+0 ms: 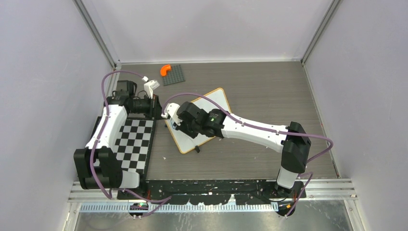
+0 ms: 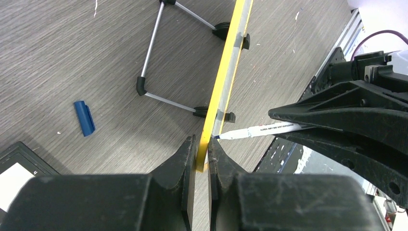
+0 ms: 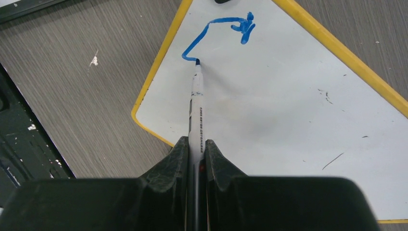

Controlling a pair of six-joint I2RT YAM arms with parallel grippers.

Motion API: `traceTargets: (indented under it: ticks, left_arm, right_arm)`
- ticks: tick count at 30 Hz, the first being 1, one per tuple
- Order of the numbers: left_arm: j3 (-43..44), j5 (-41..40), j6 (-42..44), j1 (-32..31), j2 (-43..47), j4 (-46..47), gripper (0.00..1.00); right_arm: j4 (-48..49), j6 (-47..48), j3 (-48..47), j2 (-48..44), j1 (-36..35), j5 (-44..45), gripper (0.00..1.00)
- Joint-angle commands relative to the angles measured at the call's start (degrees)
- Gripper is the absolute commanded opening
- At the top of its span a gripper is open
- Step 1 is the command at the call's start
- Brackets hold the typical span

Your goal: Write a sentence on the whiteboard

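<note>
right gripper [image 3: 196, 150] clamping marker [image 3: 197, 108], tip touching stroke [image 3: 211, 25] end | left gripper [image 2: 202, 153] pinching whiteboard [image 3: 288, 106] left rim | whiteboard sitting mid-table, long axis running near-left to far-right | bare surface lying far-right of tip

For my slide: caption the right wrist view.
Right hand holds a marker, its tip on the whiteboard ending a blue line.
</note>
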State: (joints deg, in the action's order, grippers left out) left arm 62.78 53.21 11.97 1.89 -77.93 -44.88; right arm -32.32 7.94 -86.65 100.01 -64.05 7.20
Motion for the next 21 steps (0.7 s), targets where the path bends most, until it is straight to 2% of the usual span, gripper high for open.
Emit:
traceTargets:
  ticks: [1,13,21]
  left_arm:
    - [2.62,0.28,2.67,-0.14,-0.71,-3.86,0.0]
    - [6.17,-0.67,7.73,-0.12,-2.69,-7.95,0.0]
    - [8.85,-1.35,10.71,-1.41,-4.73,-9.67,0.0]
  right_arm:
    - [-0.14,1.08,-0.86,-2.55,0.91,2.42,0.0]
    - [-1.2,0.74,-2.16,-5.84,1.1,-1.79,0.0]
    - [-1.14,-1.41,-1.89,-7.67,4.3,-6.29,0.0]
